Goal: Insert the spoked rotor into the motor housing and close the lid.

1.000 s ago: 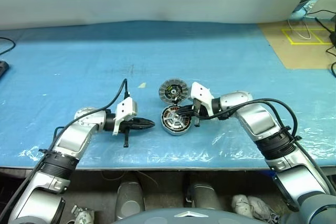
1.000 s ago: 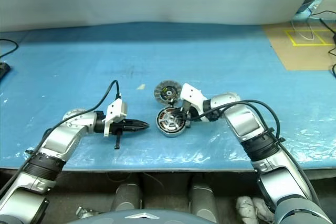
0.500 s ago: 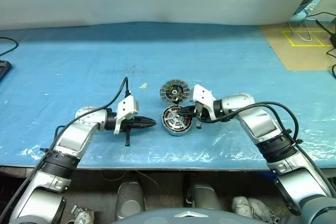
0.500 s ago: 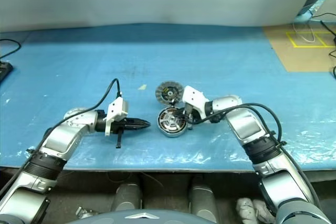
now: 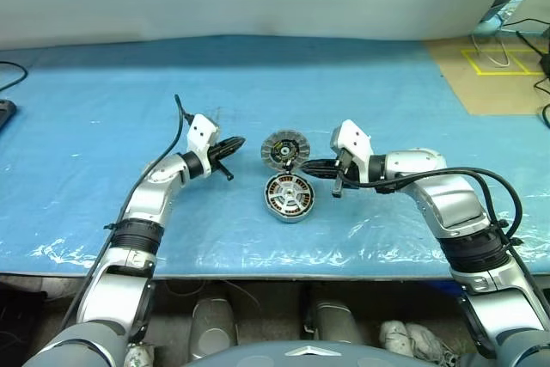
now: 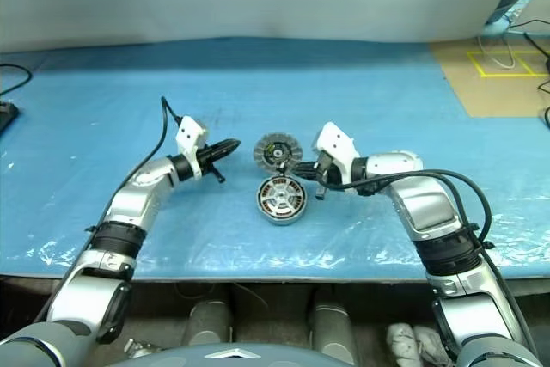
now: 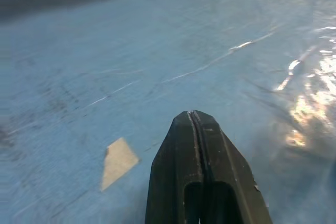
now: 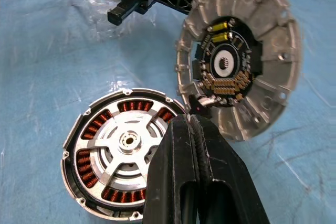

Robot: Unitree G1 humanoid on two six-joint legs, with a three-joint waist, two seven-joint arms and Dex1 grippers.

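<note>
The motor housing lies flat on the blue table cover, with copper windings showing inside its rim. The spoked rotor sits in it, silver spokes and hub facing up. Just behind it rests the lid, a ribbed silver disc with its darker face and circuit parts showing. My right gripper is shut and empty, its tip close to the lid's near edge and above the housing's rim. My left gripper is also shut and empty, pointing toward the lid from its left, a short gap away.
A small beige scrap lies on the cover under the left gripper. A brown board with yellow tape and cables sits at the back right. The table's front edge runs close to the housing.
My left gripper has swung away from the front edge to beside the lid. My right gripper has risen a little above the housing's rim.
</note>
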